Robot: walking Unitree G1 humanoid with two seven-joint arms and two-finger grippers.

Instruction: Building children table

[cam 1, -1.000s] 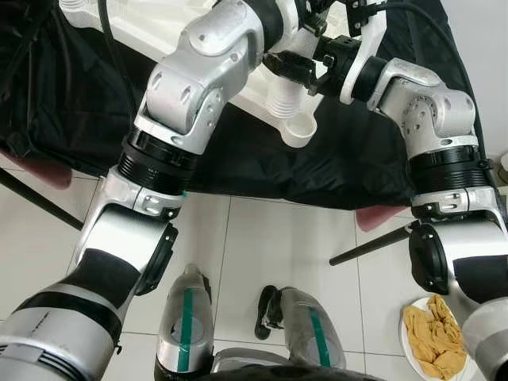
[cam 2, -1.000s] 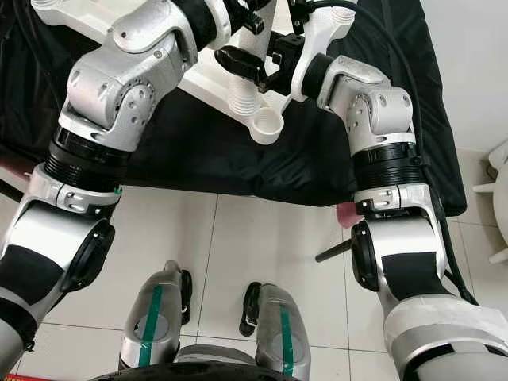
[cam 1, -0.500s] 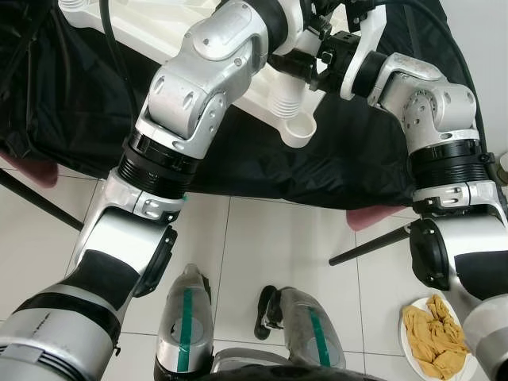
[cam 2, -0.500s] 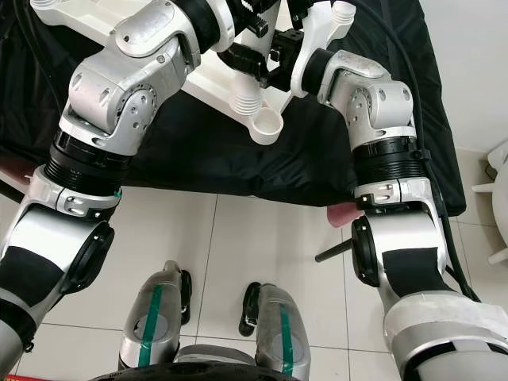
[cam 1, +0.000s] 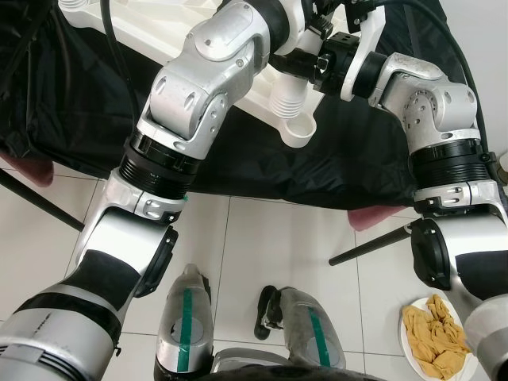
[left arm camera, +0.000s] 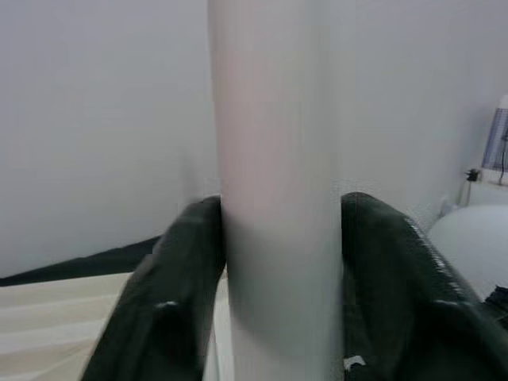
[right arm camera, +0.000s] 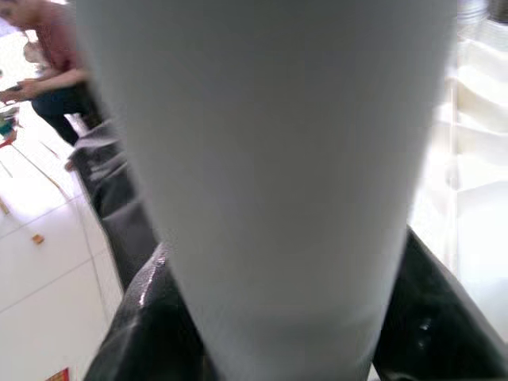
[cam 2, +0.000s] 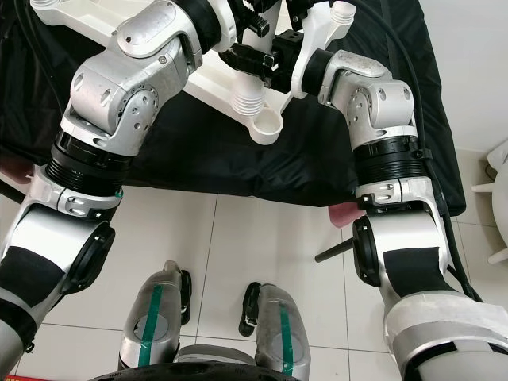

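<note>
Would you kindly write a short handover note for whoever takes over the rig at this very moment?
Left gripper: shut on a white leg, fingers on both sides of it.
Right gripper: shut on a white leg too; whether it is the same leg cannot be told.
Both grippers are raised over the white tabletop, which lies upside down on the black cloth.
Done: nothing that can be confirmed. The near corner's threaded socket is open, no leg in it.
Left: seat the leg, screw it home, then fit the rest.
Nearby: plate of yellow cloths on the floor by the right arm.
</note>
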